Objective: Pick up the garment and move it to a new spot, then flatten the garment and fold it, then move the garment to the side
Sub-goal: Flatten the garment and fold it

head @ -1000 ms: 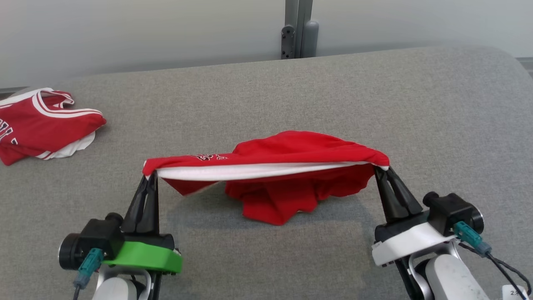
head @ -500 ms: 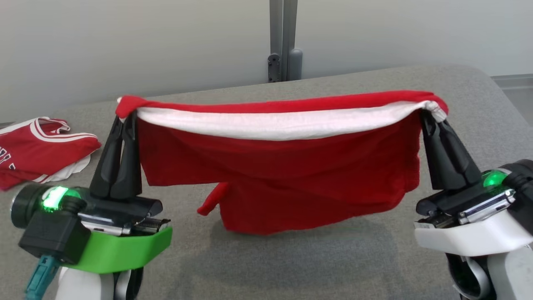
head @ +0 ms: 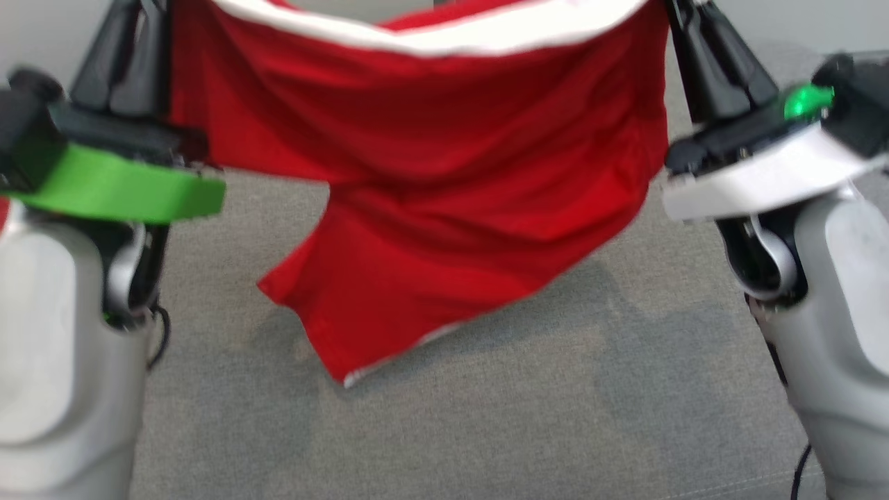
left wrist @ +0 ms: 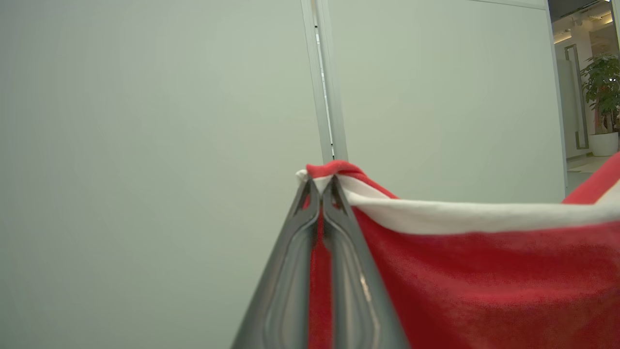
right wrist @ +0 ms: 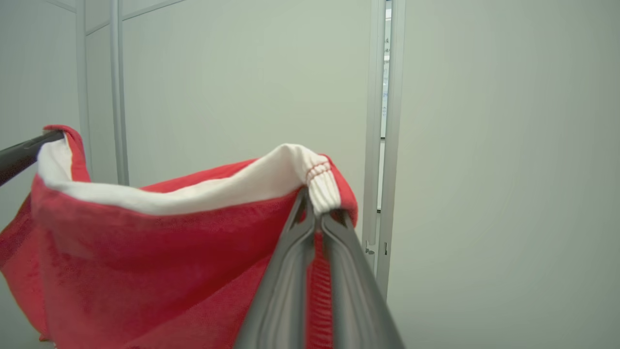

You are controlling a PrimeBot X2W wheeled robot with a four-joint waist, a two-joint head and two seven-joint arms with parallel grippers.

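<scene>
The garment (head: 430, 160), red shorts with a white waistband, hangs stretched between my two grippers above the grey table (head: 486, 417). Its lower hem dangles free, just over the surface. My left gripper (head: 135, 21) is shut on the waistband's left end, and the left wrist view shows red cloth (left wrist: 484, 281) pinched between that gripper's (left wrist: 320, 182) fingers. At the right end my right gripper (head: 684, 14) is shut on the gathered corner. In the right wrist view this gripper (right wrist: 317, 203) clamps the cloth (right wrist: 160, 252), with a left finger (right wrist: 19, 155) at the far edge.
Behind the table stands a pale wall with a metal post (left wrist: 329, 97). A potted plant (left wrist: 600, 87) stands in a doorway far off. Both pale forearms (head: 62, 347) (head: 833, 333) flank the hanging cloth.
Both grippers have risen with the garment, which went from drooping between them onto the table to hanging spread out in the air. The head camera has also shifted.
</scene>
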